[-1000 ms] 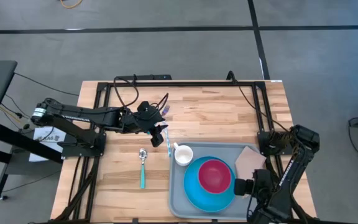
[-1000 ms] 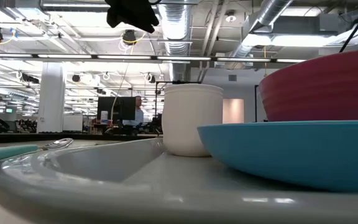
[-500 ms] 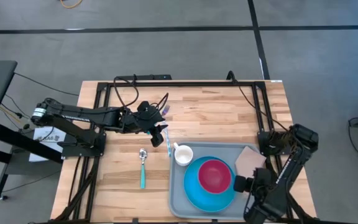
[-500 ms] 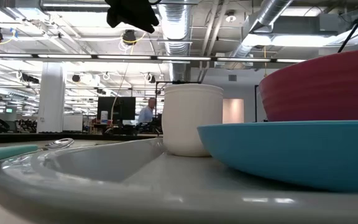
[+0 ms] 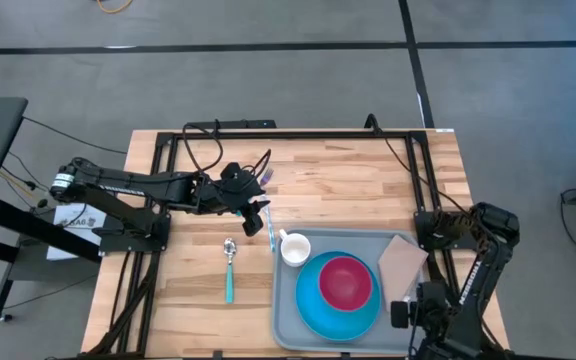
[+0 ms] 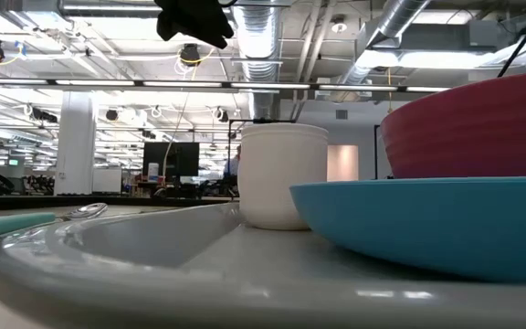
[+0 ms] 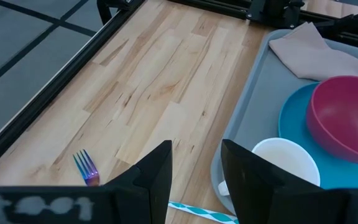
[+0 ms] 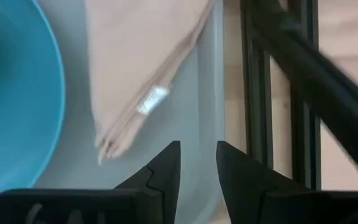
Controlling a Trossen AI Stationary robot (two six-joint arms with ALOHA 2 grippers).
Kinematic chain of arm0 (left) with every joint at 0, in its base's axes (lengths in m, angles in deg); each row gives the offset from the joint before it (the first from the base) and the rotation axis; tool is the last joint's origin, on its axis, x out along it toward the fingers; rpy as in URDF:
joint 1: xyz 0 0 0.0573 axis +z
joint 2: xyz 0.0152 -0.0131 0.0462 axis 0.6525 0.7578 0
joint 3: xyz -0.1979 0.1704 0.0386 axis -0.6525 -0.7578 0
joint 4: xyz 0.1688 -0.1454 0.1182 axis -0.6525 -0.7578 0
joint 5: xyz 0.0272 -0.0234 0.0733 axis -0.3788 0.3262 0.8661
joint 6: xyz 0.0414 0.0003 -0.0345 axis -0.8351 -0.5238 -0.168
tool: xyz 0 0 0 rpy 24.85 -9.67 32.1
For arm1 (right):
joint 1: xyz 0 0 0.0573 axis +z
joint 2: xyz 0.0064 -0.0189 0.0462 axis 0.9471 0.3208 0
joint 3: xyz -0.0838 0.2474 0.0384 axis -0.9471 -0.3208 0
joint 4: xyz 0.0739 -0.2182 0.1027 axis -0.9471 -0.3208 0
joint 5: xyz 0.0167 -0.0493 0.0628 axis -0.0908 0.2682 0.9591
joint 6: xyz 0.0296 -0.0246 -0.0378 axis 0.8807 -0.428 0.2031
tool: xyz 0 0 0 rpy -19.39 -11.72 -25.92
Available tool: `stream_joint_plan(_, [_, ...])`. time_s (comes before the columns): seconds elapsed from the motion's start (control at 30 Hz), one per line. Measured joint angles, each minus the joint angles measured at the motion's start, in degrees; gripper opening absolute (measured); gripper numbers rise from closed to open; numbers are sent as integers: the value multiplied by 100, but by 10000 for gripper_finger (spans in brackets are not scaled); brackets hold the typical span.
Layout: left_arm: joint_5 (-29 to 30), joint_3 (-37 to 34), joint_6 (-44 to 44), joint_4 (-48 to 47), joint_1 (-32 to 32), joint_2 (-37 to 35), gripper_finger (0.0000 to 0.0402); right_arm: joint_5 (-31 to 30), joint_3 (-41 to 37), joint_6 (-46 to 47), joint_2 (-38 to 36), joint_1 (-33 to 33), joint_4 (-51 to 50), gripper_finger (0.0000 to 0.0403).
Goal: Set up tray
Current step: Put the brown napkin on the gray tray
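Left tool (image 5: 258, 212) hovers partly parted and empty over the tabletop (image 5: 198, 300), near the fork (image 7: 87, 168) and striped straw (image 5: 271, 233); a careless descent could knock either off line. Spoon (image 5: 230, 270) lies well apart, with bare wood around it. The tray (image 5: 286, 320) sits at the front right, crowded. Right tool (image 8: 196, 165), slightly parted and empty, hangs over the tray rim beside the napkin (image 8: 135, 74); dropping risks snagging cloth or frame rail (image 8: 291, 68).
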Motion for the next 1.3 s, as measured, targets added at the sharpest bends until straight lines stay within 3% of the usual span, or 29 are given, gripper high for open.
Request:
stream_joint_plan(0.13, [2,0,2,0,1,0,127,299,0,161,2,33,207,98])
stream_joint_plan(0.23, [2,0,1,0,2,0,127,186,0,276,2,1,345,98])
stream_joint_plan(0.43, [6,0,0,-1,1,0,127,214,-6,-265,40,-337,73,98])
stream_joint_plan(0.77, [4,0,2,0,0,0,127,258,-9,167,122,-912,622,98])
stream_joint_plan(1.0, [2,0,0,-2,1,0,127,275,-7,-334,111,-1019,728,98])
stream_joint_plan(1.3, [2,0,0,-2,0,0,127,-950,-4,-565,107,-1043,892,98])
